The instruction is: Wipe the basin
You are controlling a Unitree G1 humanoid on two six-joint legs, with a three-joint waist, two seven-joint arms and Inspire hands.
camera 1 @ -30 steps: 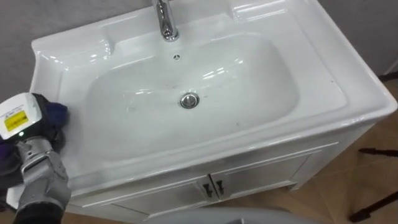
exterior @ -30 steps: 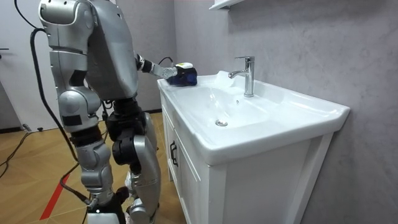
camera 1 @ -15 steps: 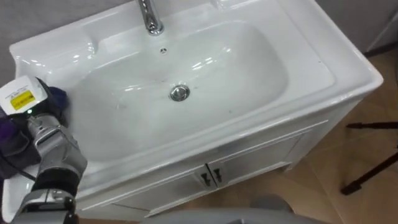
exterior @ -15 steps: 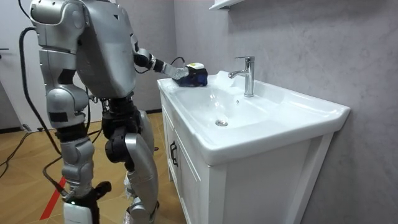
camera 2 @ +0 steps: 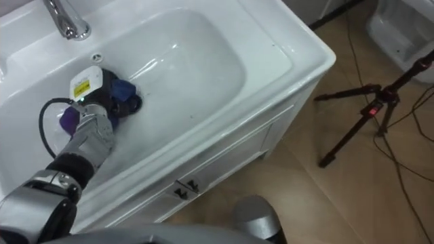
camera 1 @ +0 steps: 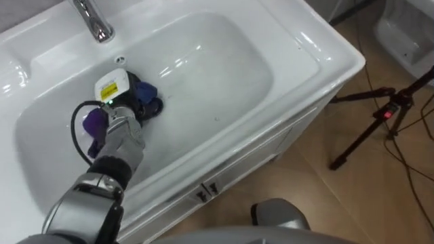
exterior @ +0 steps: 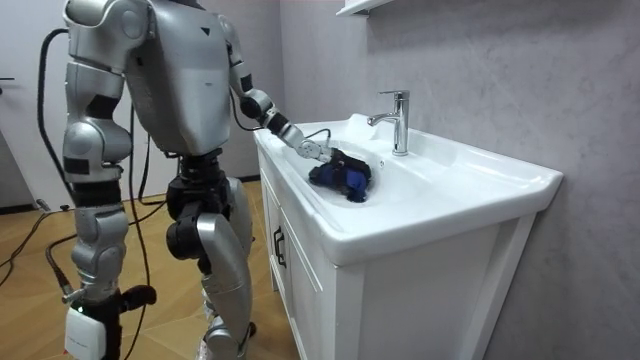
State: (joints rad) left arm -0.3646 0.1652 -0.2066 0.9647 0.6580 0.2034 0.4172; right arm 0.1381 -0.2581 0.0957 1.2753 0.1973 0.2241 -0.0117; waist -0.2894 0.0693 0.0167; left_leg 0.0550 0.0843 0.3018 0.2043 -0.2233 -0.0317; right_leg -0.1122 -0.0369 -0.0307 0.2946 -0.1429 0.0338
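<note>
The left hand [camera 1: 127, 108] is down in the white basin [camera 1: 224, 61]. Its fingers look curled round the blue cloth [camera 1: 144, 91] there.

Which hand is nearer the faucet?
Left. The left hand grips the blue cloth in the basin in front of the faucet; the right arm hangs at the robot's side, away from it.

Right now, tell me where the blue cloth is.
In the eye views the blue cloth lies inside the basin, at the bowl's left, bunched at the left hand just below the faucet.
</note>
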